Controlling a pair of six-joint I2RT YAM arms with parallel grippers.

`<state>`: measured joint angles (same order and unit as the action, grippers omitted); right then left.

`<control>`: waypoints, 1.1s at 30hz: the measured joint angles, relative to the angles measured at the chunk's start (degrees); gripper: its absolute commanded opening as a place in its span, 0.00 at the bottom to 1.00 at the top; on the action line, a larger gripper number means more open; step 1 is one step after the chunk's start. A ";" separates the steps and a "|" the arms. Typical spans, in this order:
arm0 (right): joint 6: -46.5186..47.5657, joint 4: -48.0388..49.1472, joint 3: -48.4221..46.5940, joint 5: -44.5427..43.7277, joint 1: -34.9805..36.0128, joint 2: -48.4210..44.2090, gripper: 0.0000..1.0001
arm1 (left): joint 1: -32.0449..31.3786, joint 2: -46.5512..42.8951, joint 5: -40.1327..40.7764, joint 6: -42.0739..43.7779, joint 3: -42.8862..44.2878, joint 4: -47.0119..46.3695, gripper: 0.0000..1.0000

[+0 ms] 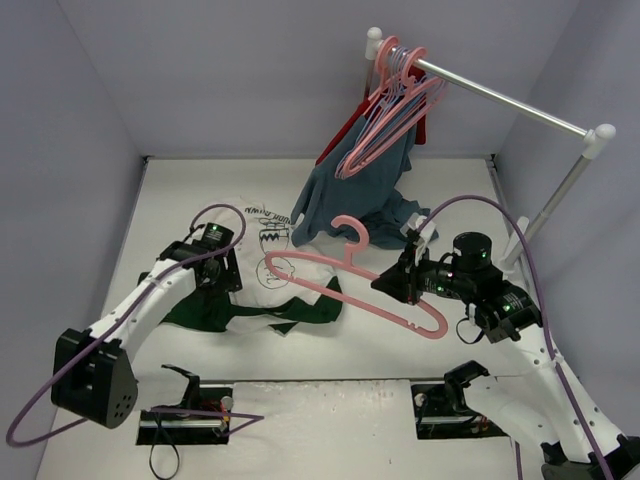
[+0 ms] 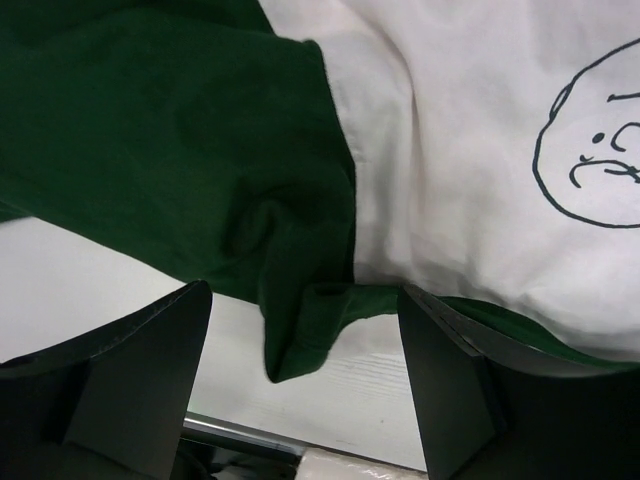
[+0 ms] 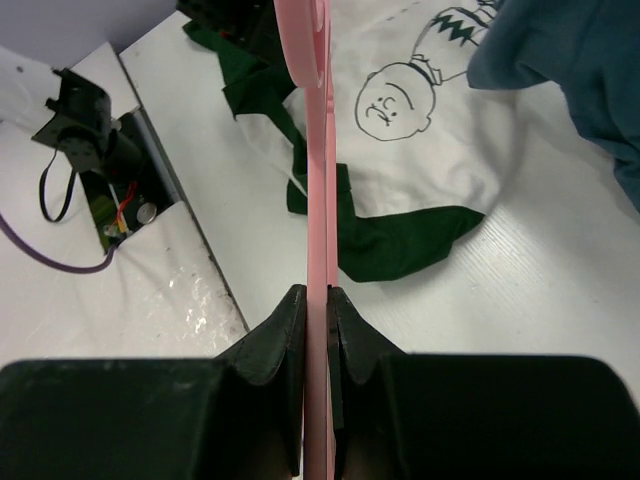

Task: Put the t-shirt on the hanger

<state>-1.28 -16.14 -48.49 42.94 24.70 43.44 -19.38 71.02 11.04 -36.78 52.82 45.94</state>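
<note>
The cream-white t-shirt [image 1: 268,262] with dark green sleeves lies crumpled on the table, cartoon face up. My left gripper [image 1: 228,282] hangs open and empty just above its near green sleeve [image 2: 200,150]; the sleeve's folded tip lies between the fingers [image 2: 440,350], and the white chest [image 2: 470,150] is to the right. My right gripper [image 1: 392,284] is shut on a pink hanger [image 1: 310,272] and holds it in the air, tilted up on edge, over the shirt's right edge, hook pointing away. In the right wrist view the hanger [image 3: 318,150] runs straight out from the closed gripper [image 3: 317,300] above the shirt [image 3: 420,130].
A rail [image 1: 500,100] on a stand at the back right carries several more pink hangers [image 1: 395,95]. A blue-grey garment [image 1: 350,200] on a red hanger hangs from it, spilling onto the table beside the shirt. Electronics boxes [image 1: 200,410] sit at the near edge.
</note>
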 measured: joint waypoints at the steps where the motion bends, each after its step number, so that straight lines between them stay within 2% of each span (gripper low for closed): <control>1: 0.37 0.00 0.00 0.64 0.40 0.00 0.00 | -0.77 1.04 0.00 -1.17 0.00 -0.04 0.69; 7: 2.08 0.02 0.00 2.53 1.28 0.00 0.00 | -4.49 6.37 0.00 -8.25 0.00 -0.40 0.58; 14: 2.67 0.03 0.08 2.47 1.28 -1.16 0.00 | -5.71 8.45 1.13 -15.99 -3.14 -1.36 0.56; 16: 2.67 0.04 0.24 2.47 1.28 -2.12 0.00 | -6.00 8.57 1.55 -17.75 -4.61 -1.28 0.50; 18: 2.67 0.04 0.42 2.53 1.28 -2.85 0.00 | -6.01 8.70 1.98 -19.26 -5.45 -1.25 0.30; 19: 2.66 0.04 0.51 2.56 1.28 -3.17 0.00 | -6.01 8.73 2.22 -19.96 -5.70 -1.24 0.24; 20: 2.66 0.04 0.62 2.63 1.28 -3.47 0.00 | -6.01 8.71 2.42 -20.58 -5.80 -1.21 0.21; 28: 2.67 0.04 1.08 3.36 1.28 -4.24 0.00 | -6.01 3.67 3.66 -22.37 -5.81 0.41 0.21; 33: 2.68 0.04 1.09 3.79 1.28 -3.89 0.00 | -6.02 -0.51 3.83 -21.67 -5.81 1.35 0.06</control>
<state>1.40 -16.10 -47.40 46.73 25.98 39.55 -25.40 70.51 14.87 -58.45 47.00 47.29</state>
